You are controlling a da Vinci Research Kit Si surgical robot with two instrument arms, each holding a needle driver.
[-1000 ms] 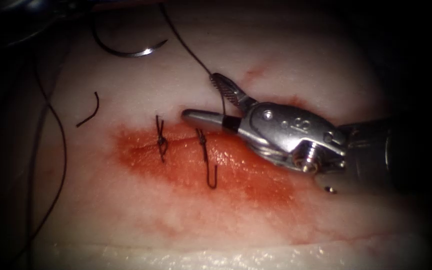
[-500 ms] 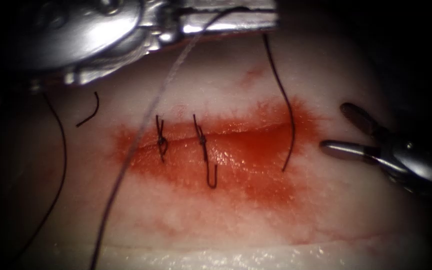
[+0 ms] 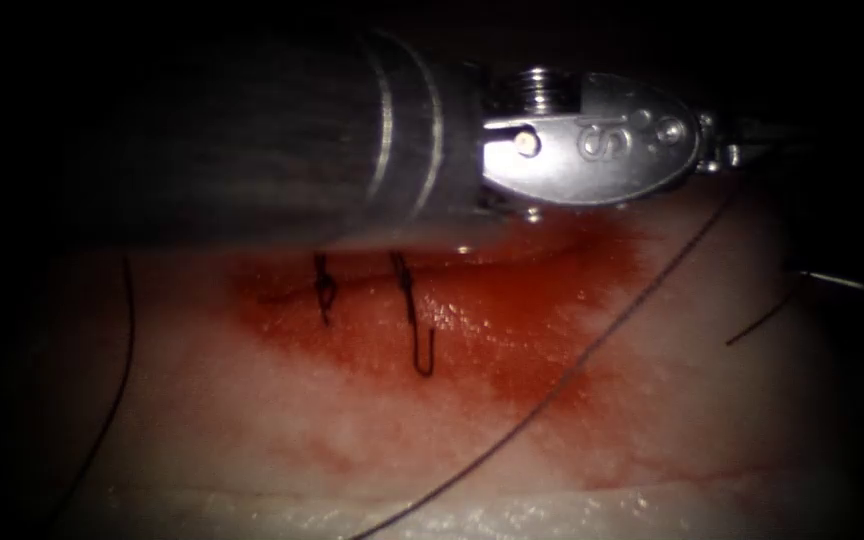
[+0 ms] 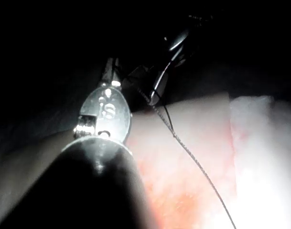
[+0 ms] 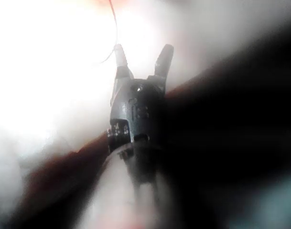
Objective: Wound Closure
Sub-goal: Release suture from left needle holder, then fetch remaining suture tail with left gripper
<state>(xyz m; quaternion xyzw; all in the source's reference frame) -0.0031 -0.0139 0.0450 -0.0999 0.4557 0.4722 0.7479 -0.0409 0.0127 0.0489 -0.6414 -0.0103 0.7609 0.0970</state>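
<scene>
Left tool (image 3: 727, 150): its thick shaft crosses the upper half of the endoscope frame from the left. The wrist sits upper right of centre and the tip reaches into the dark upper right, above the right end of the cut.
Left tool's grip: cannot tell whether it is open or closed, or what it holds. The tip is in shadow in the endoscope view and in the left wrist view.
Needle (image 4: 160, 81): cannot be made out. In the left wrist view the bright curved sliver just beside the left tool's tip, over the dark edge of the tissue (image 3: 252, 440), is the lit edge of the right tool's jaw.
Thread (image 3: 572, 370): one long strand runs from under the left tool's tip in the upper right, slanting across the red fluid (image 3: 512, 340) to the bottom centre. In the left wrist view it runs from the left tool's tip past the end of the right tool's jaw.
Right tool (image 5: 141, 56): its two jaws are spread wide with nothing between them. A strand of thread passes close to one fingertip.
Cut (image 3: 472, 275): lies across mid-frame, partly under the left shaft.
Knots (image 3: 324, 290): two tied stitches sit left of centre on the cut, well apart from both tips.
Side strand (image 3: 124, 340): hangs down the left edge of the frame.
</scene>
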